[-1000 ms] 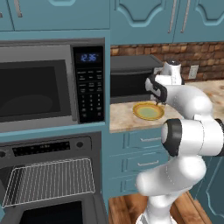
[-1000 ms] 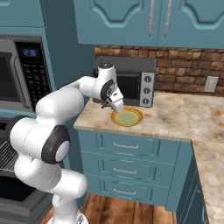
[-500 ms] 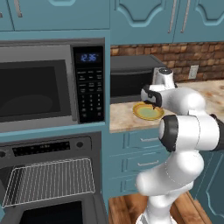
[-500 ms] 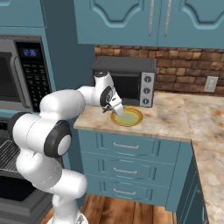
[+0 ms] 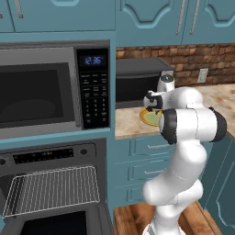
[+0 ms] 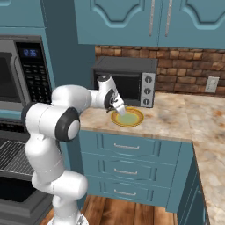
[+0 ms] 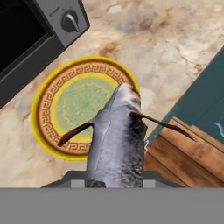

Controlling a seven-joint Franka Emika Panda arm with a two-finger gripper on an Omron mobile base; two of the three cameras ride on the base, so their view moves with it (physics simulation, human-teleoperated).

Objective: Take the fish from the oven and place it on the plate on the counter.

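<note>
1. Since I'm clamped on the fish (image 7: 117, 140), it hangs from my claw (image 6: 117, 108) right over the plate (image 7: 48, 103) on the counter (image 7: 175, 39), its long axis pointing at the plate's near rim, so I'd say it's just a short drop.
2. My hand cam shows the fish plus the toaster oven (image 7: 30, 30). The base cams show the oven (image 5: 50, 193) open, rack bare.
</note>
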